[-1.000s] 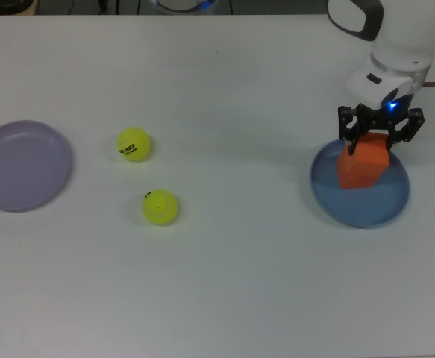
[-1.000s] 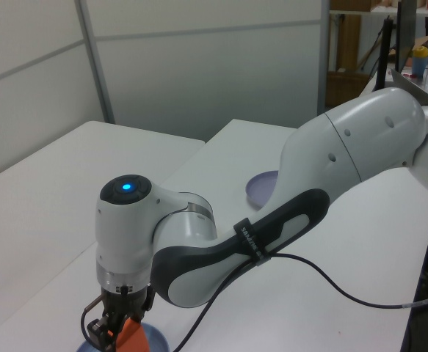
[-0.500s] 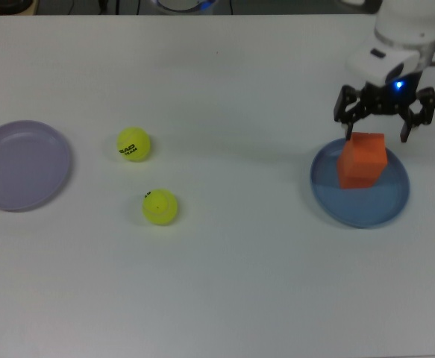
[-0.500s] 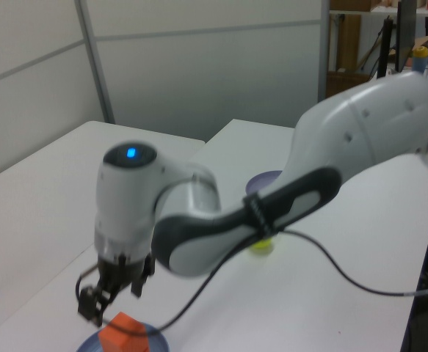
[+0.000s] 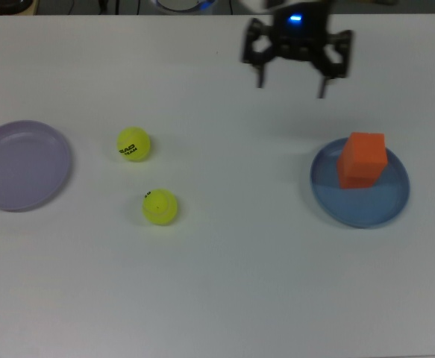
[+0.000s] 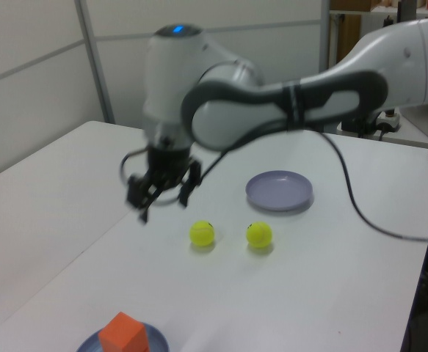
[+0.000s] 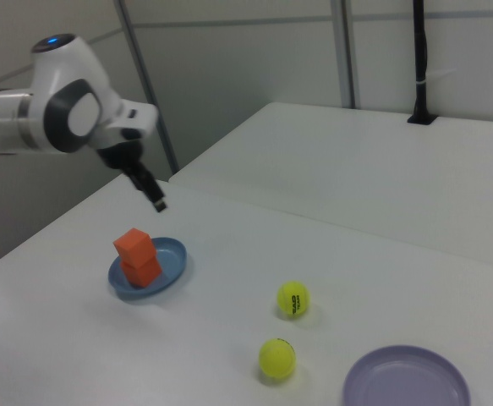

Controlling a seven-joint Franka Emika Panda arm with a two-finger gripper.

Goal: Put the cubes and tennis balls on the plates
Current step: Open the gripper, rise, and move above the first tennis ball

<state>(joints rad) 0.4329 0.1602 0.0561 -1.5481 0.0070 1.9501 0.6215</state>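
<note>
Cubes (image 7: 138, 257) stacked two high on blue plate (image 5: 385, 201), seen in right view. Tennis balls (image 5: 134, 144) (image 5: 160, 206) loose on worktop (image 5: 224, 283), between the plates in top view, nearer lavender plate (image 5: 16, 168); lavender plate bare. End effector (image 5: 290, 83) aloft, fingers spread, grasping nothing, well apart from blue plate.

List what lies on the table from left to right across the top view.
Lavender plate → tennis ball with black lettering → second tennis ball → blue plate carrying the orange cubes. The open gripper hangs above the table between the balls and the blue plate.
</note>
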